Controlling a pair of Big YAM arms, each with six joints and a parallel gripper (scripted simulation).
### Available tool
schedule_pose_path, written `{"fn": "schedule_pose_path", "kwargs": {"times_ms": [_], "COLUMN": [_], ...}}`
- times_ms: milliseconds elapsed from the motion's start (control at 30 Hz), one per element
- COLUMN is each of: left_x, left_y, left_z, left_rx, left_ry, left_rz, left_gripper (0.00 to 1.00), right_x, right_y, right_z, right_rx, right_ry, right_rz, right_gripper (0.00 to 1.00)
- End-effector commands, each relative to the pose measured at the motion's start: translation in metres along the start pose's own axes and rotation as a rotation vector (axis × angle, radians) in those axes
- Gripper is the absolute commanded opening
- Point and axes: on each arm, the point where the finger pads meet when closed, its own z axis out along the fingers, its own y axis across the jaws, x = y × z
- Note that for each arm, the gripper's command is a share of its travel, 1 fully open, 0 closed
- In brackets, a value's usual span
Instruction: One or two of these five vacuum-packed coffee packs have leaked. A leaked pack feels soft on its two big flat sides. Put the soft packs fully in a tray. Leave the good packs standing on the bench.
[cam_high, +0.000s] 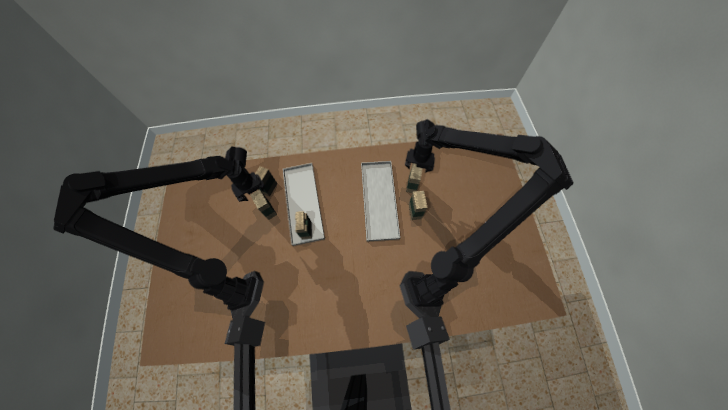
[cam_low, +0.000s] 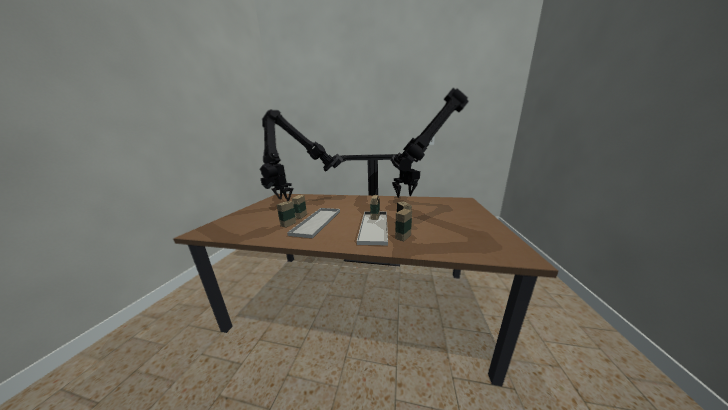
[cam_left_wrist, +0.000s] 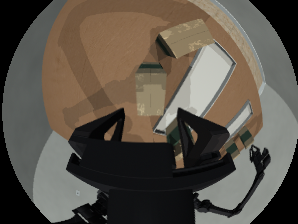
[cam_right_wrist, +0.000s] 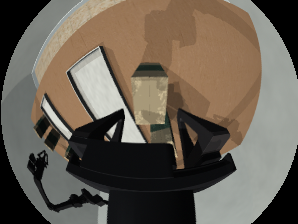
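Note:
Five tan coffee packs with dark green bands stand on the brown bench. One pack (cam_high: 303, 224) stands in the left tray (cam_high: 304, 203), and it also shows in the exterior view (cam_low: 374, 206). Two packs (cam_high: 264, 178) (cam_high: 262, 202) stand left of that tray. My left gripper (cam_high: 241, 192) is open and empty, hovering above them; the left wrist view shows its fingers on either side of the nearer pack (cam_left_wrist: 149, 92) from above. Two packs (cam_high: 416, 175) (cam_high: 419, 203) stand right of the empty right tray (cam_high: 380, 201). My right gripper (cam_high: 420, 164) is open above the farther one (cam_right_wrist: 152, 99).
The two white trays lie side by side at the far middle of the bench. Both arm bases (cam_high: 244, 325) (cam_high: 427, 325) stand at the near edge.

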Motion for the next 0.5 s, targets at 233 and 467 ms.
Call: {"fn": "schedule_pose_path", "kwargs": {"times_ms": [233, 467], "left_x": [0.0, -0.006], "left_y": [0.002, -0.003], "left_z": [0.033, 0.026], "left_rx": [-0.006, 0.005], "left_ry": [0.004, -0.012], "left_rz": [0.01, 0.004], "left_gripper": [0.76, 0.76], "right_x": [-0.024, -0.012], "right_y": [0.004, 0.001], "right_z": [-0.015, -0.002], "right_rx": [-0.023, -0.009], "right_ry": [-0.066, -0.028], "right_rz": [0.007, 0.005], "right_gripper": [0.76, 0.76]}}
